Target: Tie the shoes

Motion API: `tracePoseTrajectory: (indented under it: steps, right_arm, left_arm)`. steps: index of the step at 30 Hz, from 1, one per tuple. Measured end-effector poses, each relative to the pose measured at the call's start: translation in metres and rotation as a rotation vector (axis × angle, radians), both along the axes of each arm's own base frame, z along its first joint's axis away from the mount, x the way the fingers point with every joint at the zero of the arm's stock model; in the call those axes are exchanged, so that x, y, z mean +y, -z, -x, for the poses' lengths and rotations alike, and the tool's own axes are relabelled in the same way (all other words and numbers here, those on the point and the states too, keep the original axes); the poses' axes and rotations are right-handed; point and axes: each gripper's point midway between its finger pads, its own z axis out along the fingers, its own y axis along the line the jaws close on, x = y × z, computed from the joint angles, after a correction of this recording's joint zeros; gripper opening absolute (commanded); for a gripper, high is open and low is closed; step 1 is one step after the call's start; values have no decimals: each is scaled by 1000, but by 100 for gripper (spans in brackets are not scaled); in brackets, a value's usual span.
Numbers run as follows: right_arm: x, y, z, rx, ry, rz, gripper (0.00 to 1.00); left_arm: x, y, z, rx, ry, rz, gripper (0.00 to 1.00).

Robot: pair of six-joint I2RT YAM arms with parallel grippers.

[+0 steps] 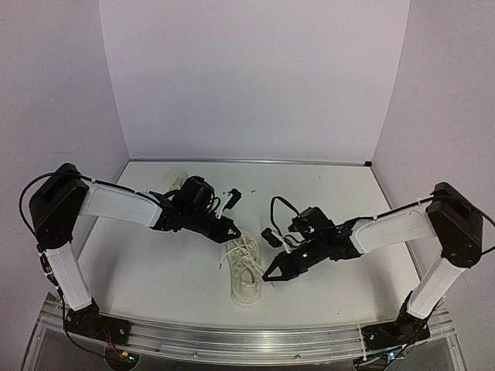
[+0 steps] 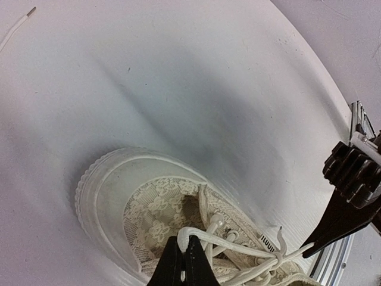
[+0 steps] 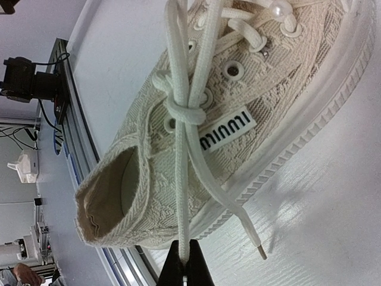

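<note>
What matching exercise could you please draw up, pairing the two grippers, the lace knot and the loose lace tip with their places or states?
Things:
1. left gripper
2. right gripper
3. lace knot
4. loose lace tip

Places or states:
A. against the side of the shoe, next to the label
B. shut on a lace strand beside the heel opening
C. free, just past the edge of the sole
D. shut on a lace loop over the shoe's laced front

Pairs: 1-D, 2-B, 3-A, 4-C
</note>
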Motion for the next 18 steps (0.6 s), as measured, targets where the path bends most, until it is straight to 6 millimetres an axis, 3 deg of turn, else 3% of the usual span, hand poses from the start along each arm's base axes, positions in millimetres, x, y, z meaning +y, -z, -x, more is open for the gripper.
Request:
tracePoseTrajectory:
  steps: [18]
  right_arm:
    - [-13,14,-6,-64,14,85,0]
  left_arm:
    - [10,-1,2,-15,15,-26,0]
